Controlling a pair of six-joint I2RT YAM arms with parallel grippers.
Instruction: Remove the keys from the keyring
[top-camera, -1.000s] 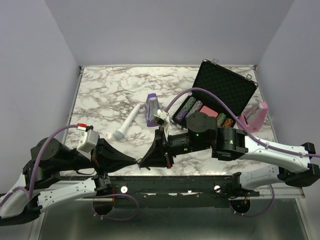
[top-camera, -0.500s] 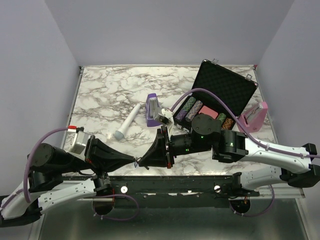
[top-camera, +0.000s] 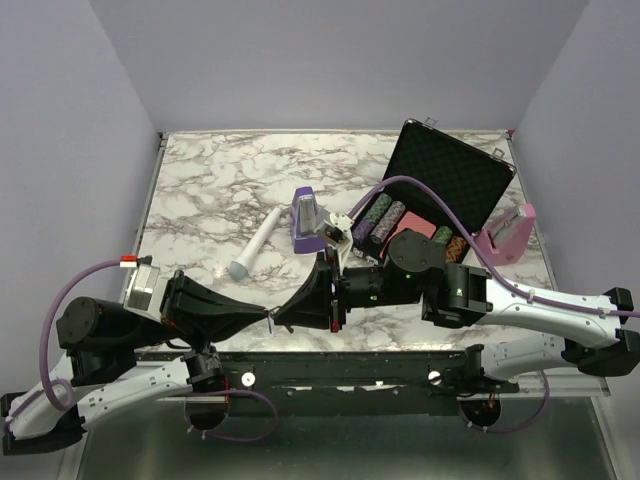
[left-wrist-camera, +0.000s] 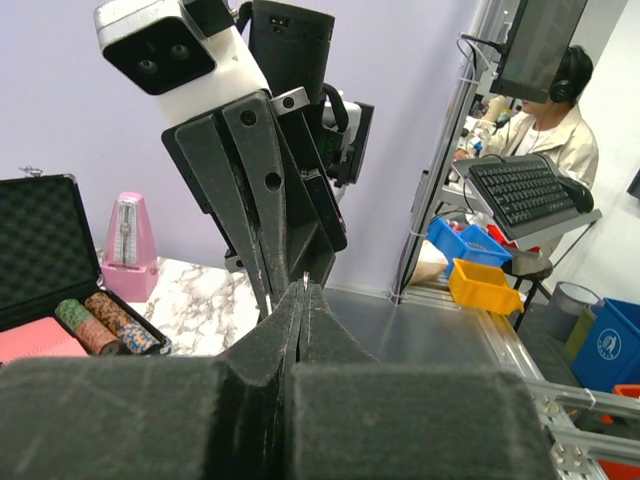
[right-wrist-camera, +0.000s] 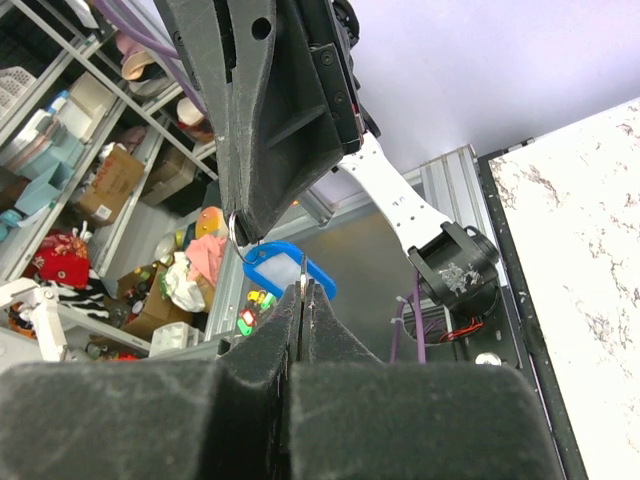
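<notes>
My left gripper (top-camera: 268, 317) and right gripper (top-camera: 283, 320) meet tip to tip above the table's front edge. In the right wrist view the left gripper's fingertips (right-wrist-camera: 245, 205) are shut on a silver keyring (right-wrist-camera: 236, 228), and a blue tag (right-wrist-camera: 285, 275) hangs from it. My right gripper (right-wrist-camera: 305, 292) is shut on a thin silver key (right-wrist-camera: 303, 266), held just right of the ring; I cannot tell whether it still touches the ring. In the left wrist view my left gripper (left-wrist-camera: 303, 292) is shut with a sliver of metal at its tip (left-wrist-camera: 304, 282).
A purple metronome (top-camera: 305, 220) and a white pen-like stick (top-camera: 255, 245) lie mid-table. An open black case (top-camera: 450, 175) with chip stacks stands at the back right, and a pink metronome (top-camera: 507, 235) is beside it. The marble table's front edge (top-camera: 400, 340) runs under the grippers.
My left arm has drawn back to the left and its wrist has swung outward. The right gripper has stayed about where it was. Both stay shut, tips close together.
</notes>
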